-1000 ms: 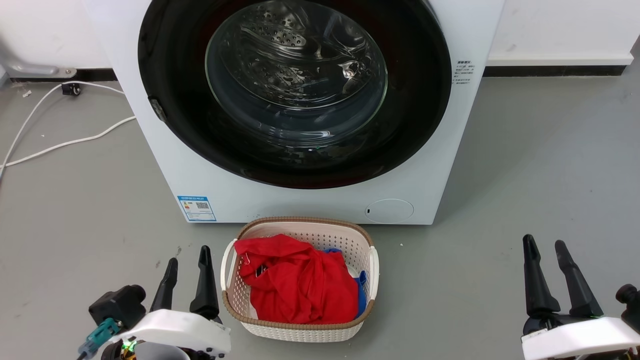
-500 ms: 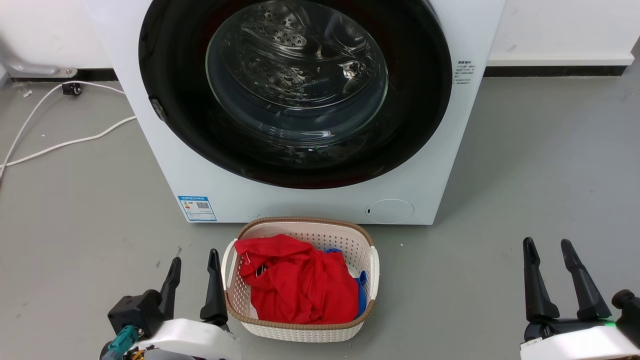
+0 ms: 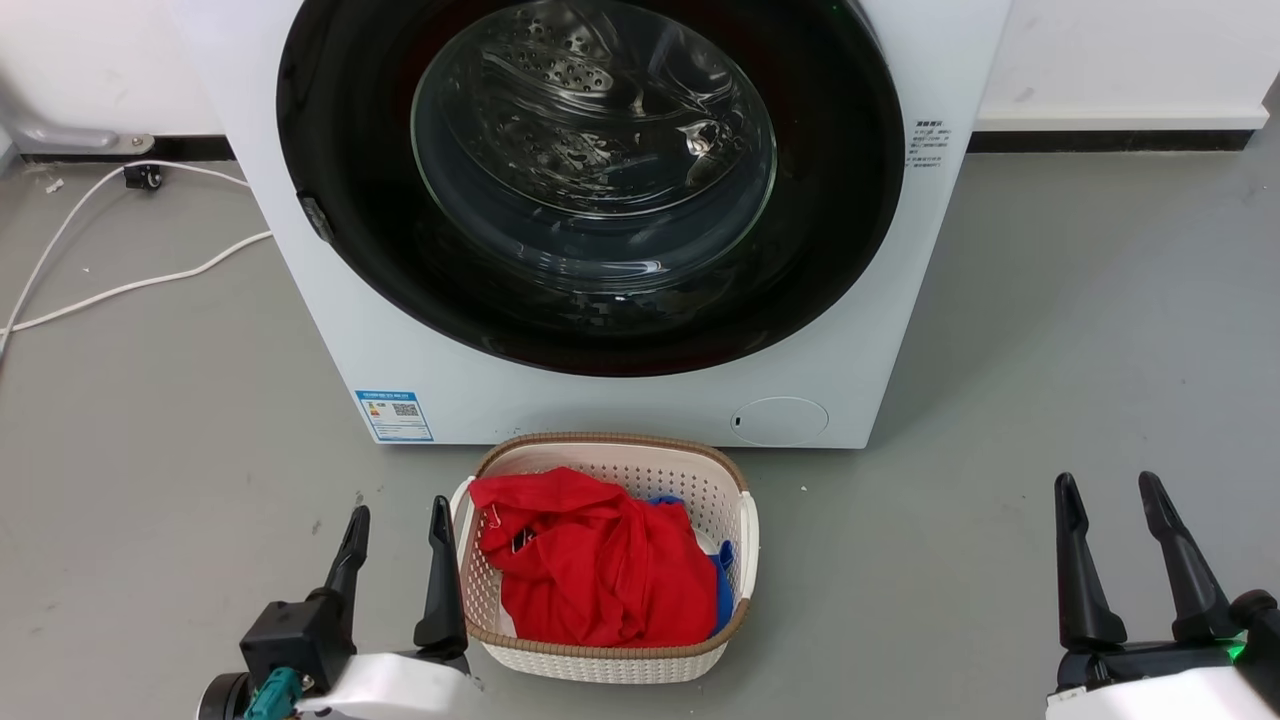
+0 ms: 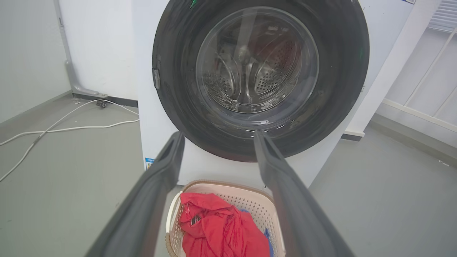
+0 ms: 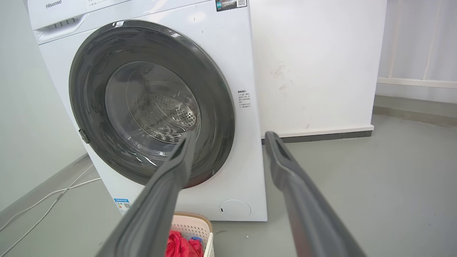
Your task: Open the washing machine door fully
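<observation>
Black washing machine door (image 3: 590, 180) is shut, well beyond your left gripper (image 3: 400, 505) and right gripper (image 3: 1107, 479), both spread and empty; basket (image 3: 610, 441) holds red cloth (image 3: 590, 560).

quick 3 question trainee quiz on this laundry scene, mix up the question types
1. True or false: the large round glossy black washing machine door is shut against the white boxy washing machine.
2. What lies on top in the white woven laundry basket? A) red cloth B) grey towel C) yellow socks
3. Fill in: the left gripper and the right gripper are both ____, holding nothing.
Key: 1 true; 2 A; 3 open
</observation>
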